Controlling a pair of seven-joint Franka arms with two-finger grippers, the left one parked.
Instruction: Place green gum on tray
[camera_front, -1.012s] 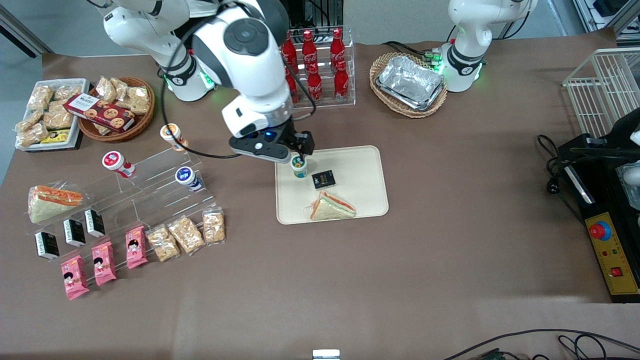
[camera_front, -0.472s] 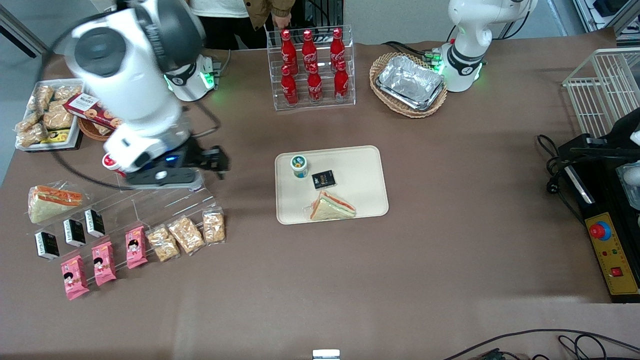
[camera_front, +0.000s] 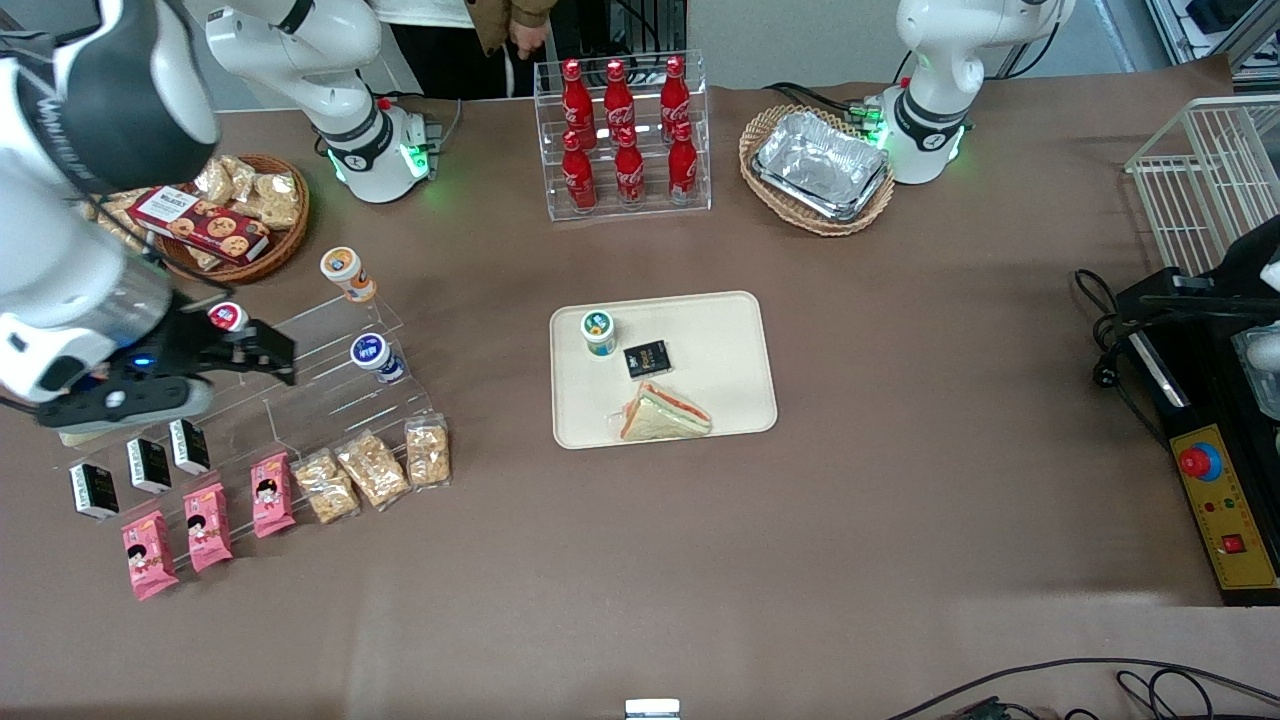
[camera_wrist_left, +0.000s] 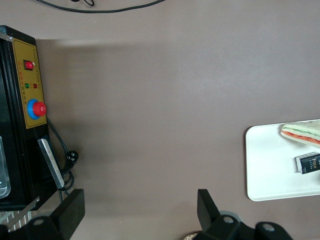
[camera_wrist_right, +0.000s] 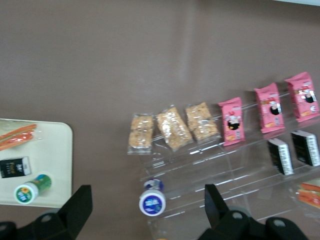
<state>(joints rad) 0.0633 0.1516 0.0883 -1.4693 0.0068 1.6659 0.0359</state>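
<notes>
**Gum on the tray, claw empty over the snack display**

Though its job looks finished, the claw hangs released and holding nothing above the clear stepped display rack at the working arm's end of the worktop. In the right wrist view its two fingers stand spread wide with the rack and the blue-lidded canister showing between them. On the rack below sits the red-lidded canister; the blue-lidded canister and the orange canister stand close by on the same rack.

Well apart from all that, the green gum stands upright on the tray, in the corner farther from the front camera and toward the working arm. A small black packet lies just beside it, and a wrapped sandwich lies nearer the camera.

The main risk, as I judge it, is at the rack: the claw is well above the light canisters, but a careless descent could knock one over or send it rolling off its step. The gum itself seems safe, though it stands near the tray's rim and a bump to the tray could tip it.
</notes>
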